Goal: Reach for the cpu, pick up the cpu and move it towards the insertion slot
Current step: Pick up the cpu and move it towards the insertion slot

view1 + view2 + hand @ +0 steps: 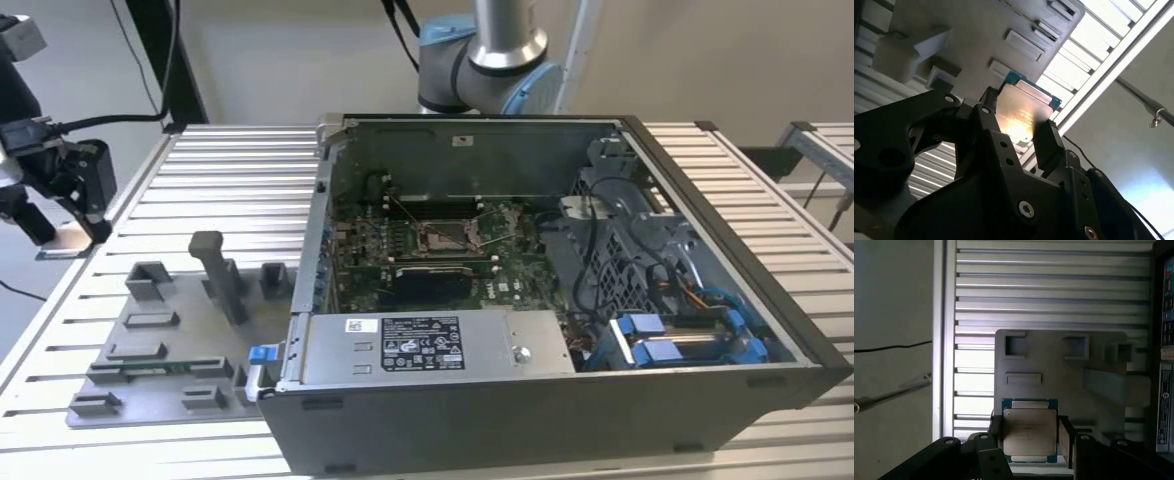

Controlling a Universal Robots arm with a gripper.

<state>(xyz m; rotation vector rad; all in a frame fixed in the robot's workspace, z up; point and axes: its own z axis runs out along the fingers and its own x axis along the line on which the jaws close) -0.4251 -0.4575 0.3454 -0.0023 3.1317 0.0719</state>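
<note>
Gripper jaws clamped on the cpu, faint print on its face. It hangs above the grey fixture plate. In the exterior view, the insertion slot sits inside the computer case, at 2 o'clock from the plate. White label nearby.

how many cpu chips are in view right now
1. The cpu is clamped in the gripper, seen in both wrist views, with the grey fixture plate behind it. The insertion slot looks empty; the case could hide others.
</note>
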